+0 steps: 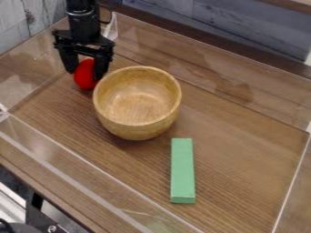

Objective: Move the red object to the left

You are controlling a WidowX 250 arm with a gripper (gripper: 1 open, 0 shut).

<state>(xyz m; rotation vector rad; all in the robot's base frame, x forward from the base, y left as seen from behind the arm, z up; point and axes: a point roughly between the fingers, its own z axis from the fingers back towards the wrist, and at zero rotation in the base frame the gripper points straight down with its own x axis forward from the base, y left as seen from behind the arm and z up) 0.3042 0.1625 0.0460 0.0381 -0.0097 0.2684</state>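
**Jaws spread astride red object at tabletop's far left**

Far left: the gripper [84, 65] points straight down, black, with its jaws apart, one finger on each side of the red object [84, 75]. Whether either finger touches it cannot be told. The red object sits low, at or on the tabletop [243, 127], just beside the left rim of the bowl [137, 102]; whether it touches the rim cannot be told. Its green top is not discernible.

Centre: the wooden bowl stands upright, with nothing visible inside.

Right of centre, nearer the camera: a long green block [183, 170] lies flat, apart from the bowl.

A clear-walled enclosure [292, 196] borders the wood-grain surface.
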